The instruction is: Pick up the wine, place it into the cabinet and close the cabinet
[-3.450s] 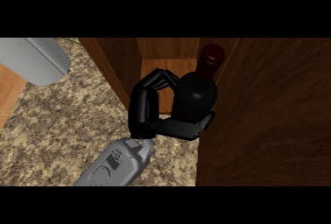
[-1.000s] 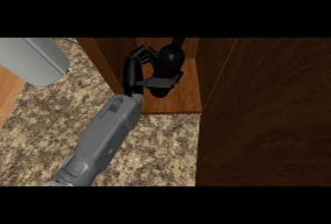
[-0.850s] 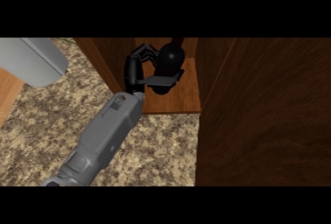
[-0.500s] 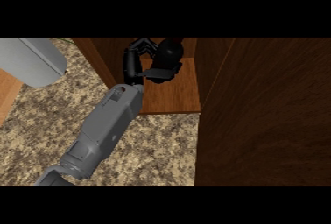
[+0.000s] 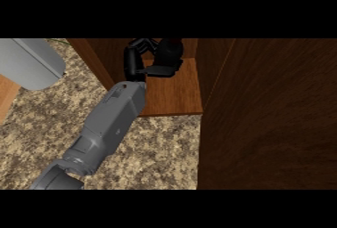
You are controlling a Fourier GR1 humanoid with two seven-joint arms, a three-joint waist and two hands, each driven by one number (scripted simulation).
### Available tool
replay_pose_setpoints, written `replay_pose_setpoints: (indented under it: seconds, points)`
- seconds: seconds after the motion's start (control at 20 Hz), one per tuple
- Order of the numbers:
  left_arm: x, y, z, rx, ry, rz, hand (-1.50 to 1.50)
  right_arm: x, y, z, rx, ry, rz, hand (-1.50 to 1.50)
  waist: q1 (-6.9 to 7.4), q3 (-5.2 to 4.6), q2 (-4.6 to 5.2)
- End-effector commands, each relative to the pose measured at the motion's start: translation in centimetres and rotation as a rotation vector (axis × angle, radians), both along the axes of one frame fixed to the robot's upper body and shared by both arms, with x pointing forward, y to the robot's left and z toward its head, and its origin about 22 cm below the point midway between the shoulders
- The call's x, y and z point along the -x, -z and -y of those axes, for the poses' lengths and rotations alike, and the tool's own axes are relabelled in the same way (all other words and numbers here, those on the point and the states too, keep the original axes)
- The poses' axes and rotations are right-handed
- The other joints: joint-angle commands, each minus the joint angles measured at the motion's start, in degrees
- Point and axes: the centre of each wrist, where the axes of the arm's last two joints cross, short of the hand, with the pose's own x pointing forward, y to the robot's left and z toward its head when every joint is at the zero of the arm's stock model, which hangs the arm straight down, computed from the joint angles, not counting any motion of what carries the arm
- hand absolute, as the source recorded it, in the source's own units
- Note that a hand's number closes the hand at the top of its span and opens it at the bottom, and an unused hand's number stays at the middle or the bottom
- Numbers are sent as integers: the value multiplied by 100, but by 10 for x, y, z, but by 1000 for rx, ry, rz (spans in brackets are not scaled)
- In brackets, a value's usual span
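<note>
I have the left hand point(image 5: 136, 61) curled round the wine point(image 5: 173, 50), fingers on its far side and thumb on the near side. The bottle stands far back inside the open cabinet point(image 5: 176, 95), over its wooden floor, well beyond the bench point(image 5: 161, 153).

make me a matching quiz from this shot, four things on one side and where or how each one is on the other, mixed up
Things:
1 wine bottle
2 left hand
3 grey object
4 counter

Places or states:
a speckled stone
b inside the cabinet
c curled round the bottle
d view's upper left

Pairs: 1-b, 2-c, 3-d, 4-a
</note>
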Motion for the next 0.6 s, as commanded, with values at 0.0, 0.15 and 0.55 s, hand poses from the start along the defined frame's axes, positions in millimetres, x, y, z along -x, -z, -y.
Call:
replay_pose_setpoints:
  seconds: [0.0, 0.15, 0.55]
  points:
    - [0, 9, -8, 102, -15, -24, 150, 21, -11, -3, -14, -36, 58, -150, -43, -10, 33]
    - [-9, -3, -23, 100, -25, -22, 150, 22, -9, 4, -7, -31, 41, -150, -28, -7, 26]
    - [-3, 5, -3, 48, -35, -22, 150, 7, -7, -4, -16, -48, 40, -150, -41, -7, 35]
